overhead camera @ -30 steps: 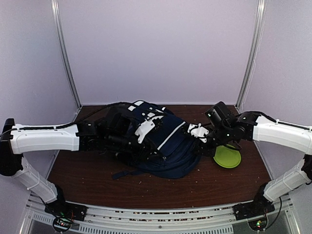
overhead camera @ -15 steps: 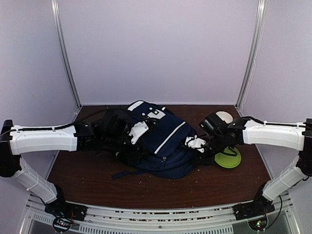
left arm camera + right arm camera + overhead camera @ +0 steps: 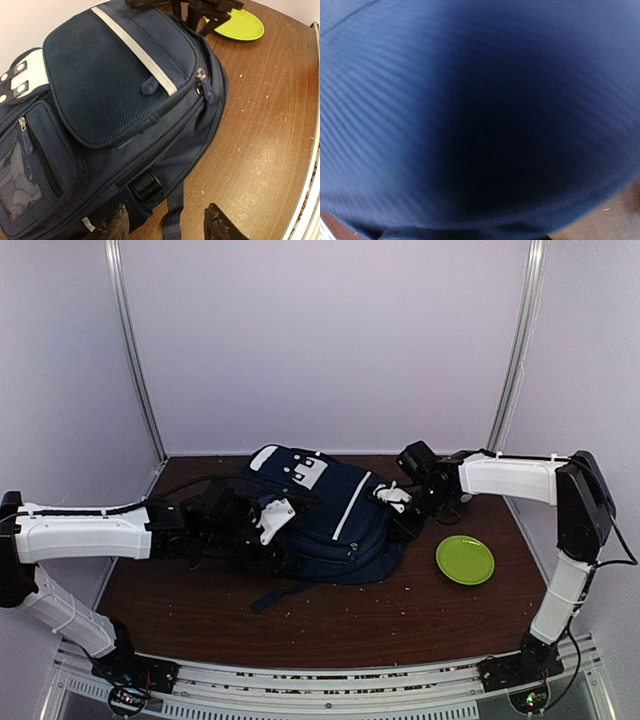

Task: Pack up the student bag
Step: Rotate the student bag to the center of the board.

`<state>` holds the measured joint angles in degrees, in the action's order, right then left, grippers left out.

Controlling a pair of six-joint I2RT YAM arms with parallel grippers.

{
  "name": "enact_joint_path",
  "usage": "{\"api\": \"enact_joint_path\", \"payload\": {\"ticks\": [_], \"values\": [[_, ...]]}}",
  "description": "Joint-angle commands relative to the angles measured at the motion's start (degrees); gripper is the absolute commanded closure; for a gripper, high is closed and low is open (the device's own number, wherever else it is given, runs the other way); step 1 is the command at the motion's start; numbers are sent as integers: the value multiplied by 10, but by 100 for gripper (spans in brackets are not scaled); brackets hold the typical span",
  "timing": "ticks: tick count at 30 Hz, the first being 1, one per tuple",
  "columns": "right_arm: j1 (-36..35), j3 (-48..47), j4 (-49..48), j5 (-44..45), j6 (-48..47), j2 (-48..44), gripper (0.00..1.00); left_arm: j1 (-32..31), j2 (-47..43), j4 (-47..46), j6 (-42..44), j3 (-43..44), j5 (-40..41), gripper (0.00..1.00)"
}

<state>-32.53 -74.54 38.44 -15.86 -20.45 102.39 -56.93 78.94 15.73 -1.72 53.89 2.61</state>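
Over on the left, the left fingers (image 3: 119, 226) stand spread wide at the edge of the large soft navy-blue fabric backpack (image 3: 335, 512), which lies flat mid-way across the brown wooden surface (image 3: 400, 612). Right fingers (image 3: 192, 12) meet its far side; grip, I cannot tell. 1 round lime-green plate (image 3: 465, 560) lies near, rightward.

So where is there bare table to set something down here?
The near strip of the table, between the student bag and the front edge, is bare but for crumbs and a trailing strap. Crowded: the left gripper and right gripper flank the bag, and a green plate sits right.
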Motion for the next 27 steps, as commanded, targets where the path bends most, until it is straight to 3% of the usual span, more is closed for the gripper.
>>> {"api": "enact_joint_path", "payload": {"ticks": [1,5,11,16,27], "values": [[41,-63,-37,-5,36,14,65,7,-10,-37,9,-3,9,45],[50,-48,-18,-11,39,-26,65,9,-10,-40,15,2,13,45],[48,37,4,28,53,-159,62,19,4,-63,26,16,17,46],[2,86,10,4,52,-233,60,25,24,-84,40,28,0,46],[-119,63,-48,-33,123,-135,60,25,-4,-100,13,-11,-3,46]]}}
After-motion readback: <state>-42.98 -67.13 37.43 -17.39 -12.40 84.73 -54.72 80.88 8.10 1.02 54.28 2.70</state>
